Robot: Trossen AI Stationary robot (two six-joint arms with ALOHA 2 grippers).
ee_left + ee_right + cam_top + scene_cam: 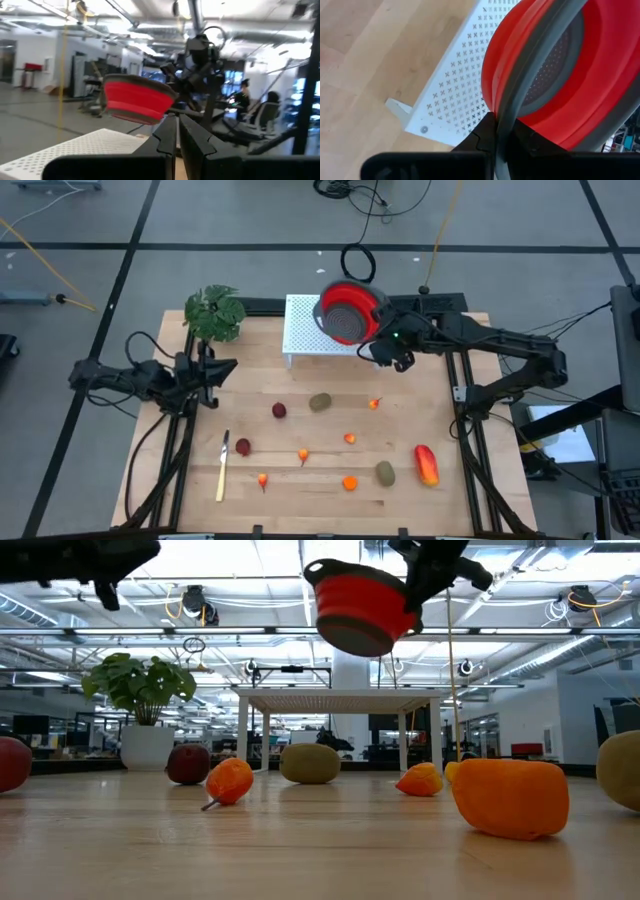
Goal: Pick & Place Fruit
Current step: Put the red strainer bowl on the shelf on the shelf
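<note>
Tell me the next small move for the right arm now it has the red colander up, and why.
Probably lower it onto bare wood. The right hand is shut on the red colander by its rim, holding it tilted in the air over the white perforated stand. The fruit, like the olive-brown oval, lies loose on the table.

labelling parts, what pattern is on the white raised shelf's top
Small cross-shaped perforations in rows across the white raised metal shelf; clearest in the right wrist view.

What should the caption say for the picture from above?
Right hand lifts a red colander over the white rack.
</note>
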